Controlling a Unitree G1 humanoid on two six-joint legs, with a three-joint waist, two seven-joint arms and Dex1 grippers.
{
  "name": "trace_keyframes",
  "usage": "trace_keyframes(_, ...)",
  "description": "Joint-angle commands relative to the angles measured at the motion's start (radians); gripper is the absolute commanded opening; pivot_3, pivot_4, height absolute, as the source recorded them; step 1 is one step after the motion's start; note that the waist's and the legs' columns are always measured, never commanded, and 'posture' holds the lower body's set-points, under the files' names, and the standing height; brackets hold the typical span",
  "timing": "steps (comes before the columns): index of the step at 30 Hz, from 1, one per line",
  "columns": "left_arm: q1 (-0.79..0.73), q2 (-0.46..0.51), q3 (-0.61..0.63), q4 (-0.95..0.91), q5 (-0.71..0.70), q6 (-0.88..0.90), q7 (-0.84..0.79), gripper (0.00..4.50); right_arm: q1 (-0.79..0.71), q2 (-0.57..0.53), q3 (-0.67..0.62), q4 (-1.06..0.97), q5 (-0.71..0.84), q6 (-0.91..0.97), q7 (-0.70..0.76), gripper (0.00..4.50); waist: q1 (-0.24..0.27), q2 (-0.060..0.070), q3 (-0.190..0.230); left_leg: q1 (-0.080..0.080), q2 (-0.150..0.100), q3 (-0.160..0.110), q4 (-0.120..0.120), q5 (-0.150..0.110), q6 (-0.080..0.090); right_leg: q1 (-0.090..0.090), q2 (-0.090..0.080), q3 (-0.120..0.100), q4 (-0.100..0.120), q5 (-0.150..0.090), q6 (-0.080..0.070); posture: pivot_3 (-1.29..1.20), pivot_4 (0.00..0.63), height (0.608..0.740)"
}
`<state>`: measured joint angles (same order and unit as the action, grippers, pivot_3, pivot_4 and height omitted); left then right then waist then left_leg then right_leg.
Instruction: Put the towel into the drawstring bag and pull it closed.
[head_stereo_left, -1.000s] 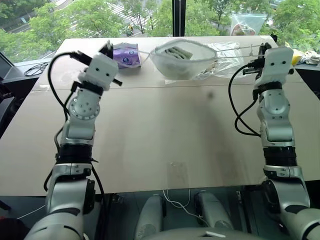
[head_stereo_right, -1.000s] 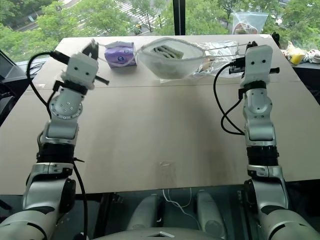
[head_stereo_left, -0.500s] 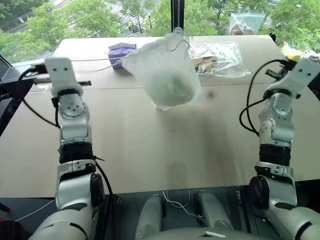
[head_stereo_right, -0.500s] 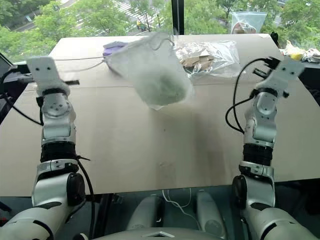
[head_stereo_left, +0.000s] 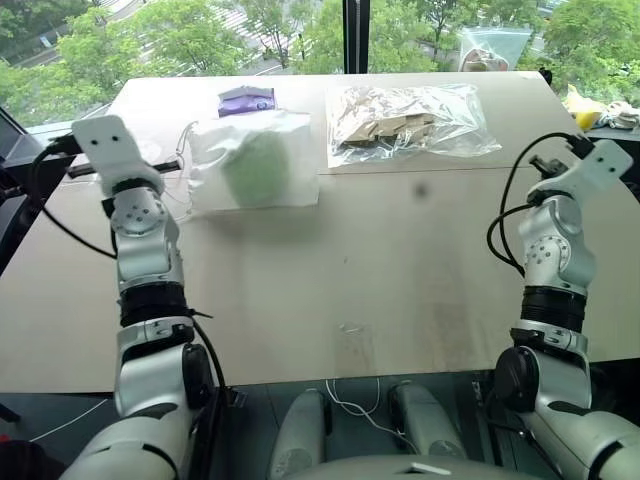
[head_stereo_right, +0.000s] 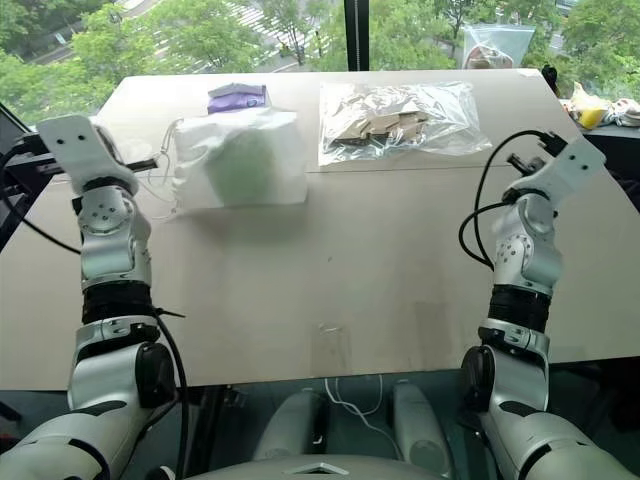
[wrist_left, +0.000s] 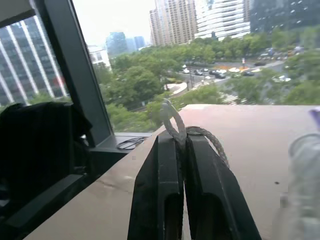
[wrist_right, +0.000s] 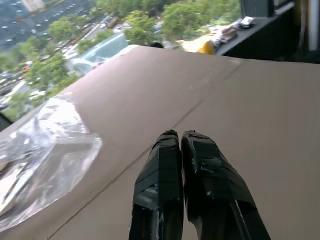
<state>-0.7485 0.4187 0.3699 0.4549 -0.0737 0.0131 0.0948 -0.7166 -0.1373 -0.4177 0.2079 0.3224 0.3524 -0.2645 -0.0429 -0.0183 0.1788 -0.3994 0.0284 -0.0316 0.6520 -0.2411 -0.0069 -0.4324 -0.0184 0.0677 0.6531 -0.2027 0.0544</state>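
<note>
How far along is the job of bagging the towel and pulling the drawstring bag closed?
Done: the green towel lies inside the drawstring bag, which rests on the table. In hand: the left claw is shut on the white cord. The right claw is shut and empty. Left: whether the mouth is fully cinched cannot be told.

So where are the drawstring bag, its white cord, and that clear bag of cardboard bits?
drawstring bag (head_stereo_left: 252, 165): left eye view, middle of its milky body.
white cord (wrist_left: 176, 125): left wrist view, loop above the left hand's fingers.
clear bag of cardboard pieces (head_stereo_left: 410, 122): left eye view, its middle.
</note>
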Motion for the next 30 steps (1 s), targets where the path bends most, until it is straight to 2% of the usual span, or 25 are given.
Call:
trace_keyframes(1,-0.022,-0.058,-0.052,-0.077,-0.101,-0.004,-0.142,0.09,0.005,-0.014,0.072,-0.054,-0.018,0.004,0.071,0.23,0.0,0.0,0.0,0.0,0.0,0.0,0.0,0.0,0.0,0.0,0.0,0.0,0.0,0.0,0.0,0.0,0.15,0.74)
trace_keyframes(7,-0.073,-0.136,-0.099,-0.216,-0.244,0.055,-0.285,0.09,0.026,-0.029,0.1,-0.071,-0.031,0.004,0.091,0.23,-0.001,0.0,0.0,-0.003,0.0,0.0,-0.001,0.0,0.0,-0.001,-0.001,0.0,-0.005,0.0,0.0,0.0,0.15,0.74)
trace_keyframes(15,-0.217,-0.32,-0.244,-0.536,-0.619,0.382,-0.485,0.09,0.024,-0.061,0.213,-0.071,-0.025,0.016,0.296,0.23,0.0,0.0,0.0,-0.006,0.0,0.0,0.0,0.0,0.0,0.0,-0.001,0.0,-0.009,0.001,0.001,0.0,0.15,0.74)
trace_keyframes(19,-0.315,-0.343,-0.222,-0.503,-0.664,0.41,-0.473,0.09,0.068,-0.092,0.307,-0.149,0.016,0.052,0.494,0.23,-0.007,0.0,0.0,-0.005,0.0,0.0,-0.001,0.0,0.0,0.0,0.0,0.001,-0.01,0.001,0.001,0.0,0.15,0.74)
trace_keyframes(21,-0.354,-0.333,-0.2,-0.422,-0.636,0.396,-0.446,0.09,0.103,-0.115,0.332,-0.219,0.058,0.072,0.585,0.23,-0.008,0.0,0.0,-0.003,0.0,0.0,-0.002,0.0,0.0,0.0,0.001,0.001,-0.01,0.0,0.001,0.0,0.15,0.74)
trace_keyframes(24,-0.366,-0.297,-0.201,-0.352,-0.587,0.388,-0.456,0.0,0.133,-0.144,0.298,-0.313,0.17,0.156,0.667,1.12,-0.011,0.001,0.0,-0.001,0.0,-0.001,-0.003,0.0,0.0,0.001,0.002,0.001,-0.009,-0.001,0.004,0.0,0.15,0.74)
trace_keyframes(30,-0.407,-0.242,-0.187,-0.324,-0.603,0.411,-0.516,0.0,0.222,-0.283,0.299,-0.411,0.235,0.291,0.771,4.05,0.002,0.0,0.001,-0.003,0.0,0.0,0.0,0.0,0.0,0.001,0.001,0.001,-0.01,-0.001,0.004,0.0,0.15,0.74)
